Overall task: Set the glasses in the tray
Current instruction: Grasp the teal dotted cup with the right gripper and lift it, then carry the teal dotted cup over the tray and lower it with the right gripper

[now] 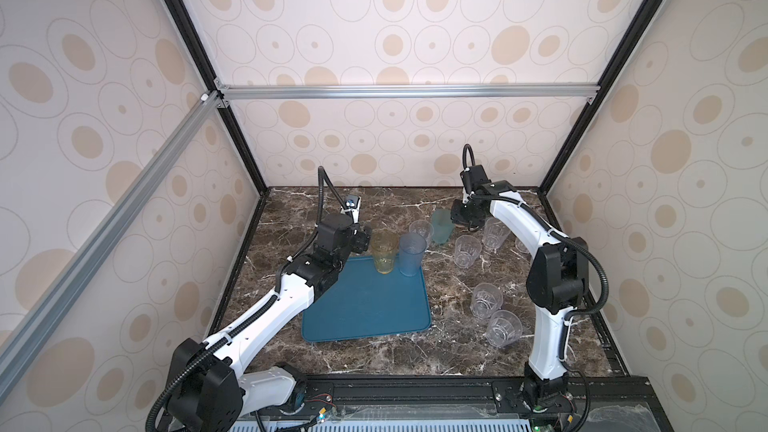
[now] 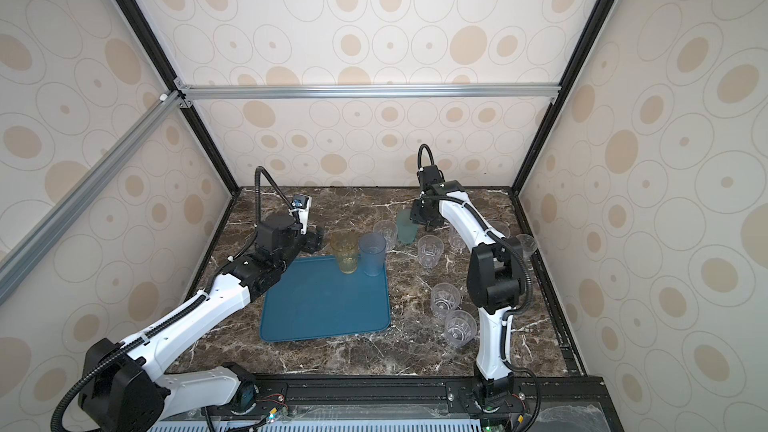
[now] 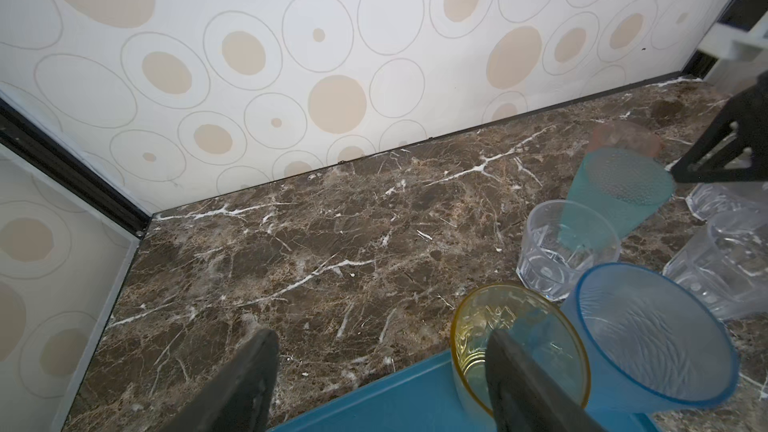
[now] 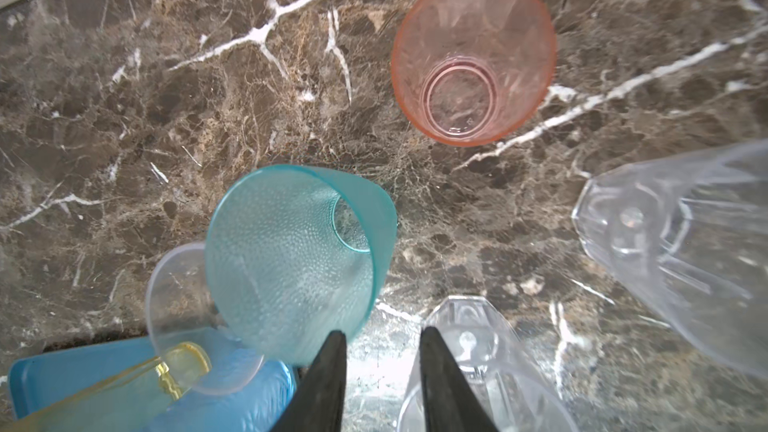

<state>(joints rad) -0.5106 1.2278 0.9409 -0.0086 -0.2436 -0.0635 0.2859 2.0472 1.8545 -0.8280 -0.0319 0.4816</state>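
Note:
The teal-blue tray [image 1: 365,305] lies mid-table. A yellow glass [image 1: 383,251] and a grey-blue glass [image 1: 411,253] stand side by side at the tray's far edge. My left gripper [image 1: 365,239] hangs open just left of the yellow glass, holding nothing. In the left wrist view one of its fingers [image 3: 511,367] crosses in front of the yellow glass [image 3: 490,317]. My right gripper [image 4: 383,332] hovers between a teal-green glass [image 4: 291,259] and a clear glass [image 4: 469,342], jaws narrowly apart over bare marble. A pink glass [image 4: 473,60] stands beyond it.
Several clear faceted glasses stand on the marble right of the tray, among them ones at mid-right [image 1: 467,249], front right [image 1: 486,299] and nearest the front [image 1: 503,328]. Patterned walls close off the back and both sides. A black rail runs along the front.

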